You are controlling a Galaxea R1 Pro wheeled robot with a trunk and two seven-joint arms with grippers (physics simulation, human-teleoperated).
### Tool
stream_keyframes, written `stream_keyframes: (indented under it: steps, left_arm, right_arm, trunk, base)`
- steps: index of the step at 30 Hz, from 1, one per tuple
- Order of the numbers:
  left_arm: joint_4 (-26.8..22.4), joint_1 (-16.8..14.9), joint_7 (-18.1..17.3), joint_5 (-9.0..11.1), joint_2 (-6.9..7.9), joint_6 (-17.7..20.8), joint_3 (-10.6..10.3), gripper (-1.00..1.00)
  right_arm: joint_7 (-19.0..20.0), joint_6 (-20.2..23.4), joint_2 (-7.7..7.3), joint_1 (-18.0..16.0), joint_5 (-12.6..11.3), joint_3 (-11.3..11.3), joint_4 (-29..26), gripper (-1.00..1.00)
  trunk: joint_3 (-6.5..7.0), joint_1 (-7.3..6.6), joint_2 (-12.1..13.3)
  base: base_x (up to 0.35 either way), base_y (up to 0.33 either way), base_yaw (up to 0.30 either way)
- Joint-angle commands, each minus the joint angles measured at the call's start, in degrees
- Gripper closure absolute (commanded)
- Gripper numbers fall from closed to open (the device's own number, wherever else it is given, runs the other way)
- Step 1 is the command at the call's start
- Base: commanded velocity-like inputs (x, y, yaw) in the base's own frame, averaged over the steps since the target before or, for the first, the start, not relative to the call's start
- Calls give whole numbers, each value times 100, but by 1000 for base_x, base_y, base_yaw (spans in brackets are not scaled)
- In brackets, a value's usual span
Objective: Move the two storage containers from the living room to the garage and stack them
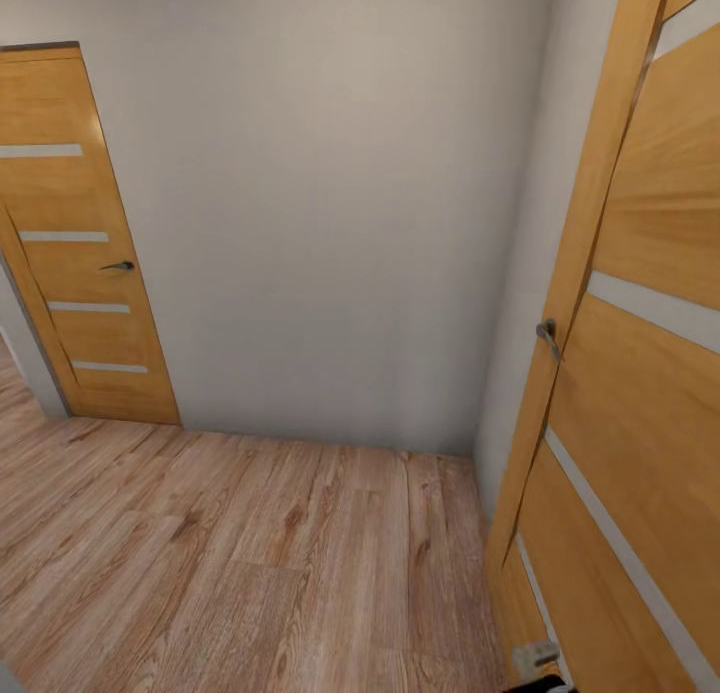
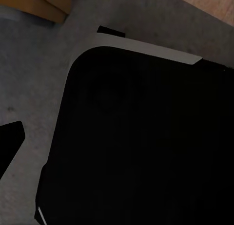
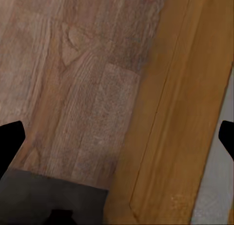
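At the far left stands a closed wooden door (image 1: 85, 243) with pale horizontal strips and a dark lever handle (image 1: 118, 266), its left edge cut off by the frame. The light wood-plank floor (image 1: 230, 563) runs from it toward me, meeting a plain grey wall (image 1: 340, 203) ahead. On the right a second wooden door (image 1: 640, 353) stands close beside me, its top and bottom cut off, with a grey lever (image 1: 547, 335) on its left edge.

Under my left gripper (image 2: 9, 142) a large black rounded slab (image 2: 146, 147) of my own body hides most of what lies below; I cannot tell how far that hand is open. My right gripper (image 3: 117, 137) has its dark fingertips (image 3: 10, 137) set wide apart at either side, holding nothing, above floorboards and the door's wooden edge (image 3: 180, 113).
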Motion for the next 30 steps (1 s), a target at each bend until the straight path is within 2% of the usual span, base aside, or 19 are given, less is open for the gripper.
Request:
stream_keyframes:
  steps: [1, 4, 5, 11, 19, 23, 30]
  left_arm:
    - [-5, 0, -1, 28, -1, -14, 5, -100]
    - [-9, -1, -1, 30, 0, -15, 15, -100]
    - [-10, -1, -1, 31, -1, -15, 16, -100]
    - [-15, 2, 7, 31, -1, -15, 18, -100]
    - [-33, -1, 8, 37, -1, -15, 18, -100]
    - [-28, 11, 2, 40, -1, -13, 30, -100]
    - [-29, 16, 7, 40, 5, -15, 35, -100]
  right_arm:
    - [34, -11, -6, 316, -28, 39, 9, -100]
    - [61, -27, -25, 1307, -3, 45, 11, -100]
    - [56, -28, -26, 1519, 9, 49, 11, -100]
    - [60, -42, -3, 2236, 41, 72, 11, -100]
    - [70, -189, -19, 2358, 75, 87, 3, -100]
    - [32, -307, 26, 2362, 96, 99, -7, -100]
    - [51, -237, 19, 2362, 131, 108, -7, -100]
  trunk:
    - [-4, 0, -3]
    - [-4, 0, -3]
    - [-4, 0, -3]
    - [-4, 0, -3]
    - [-4, 0, -3]
    - [-4, 0, -3]
    - [-4, 0, -3]
  base:
    - [0, 0, 0]
    - [0, 0, 0]
    - [0, 0, 0]
    - [0, 0, 0]
    - [0, 0, 0]
    - [0, 0, 0]
    - [0, 0, 0]
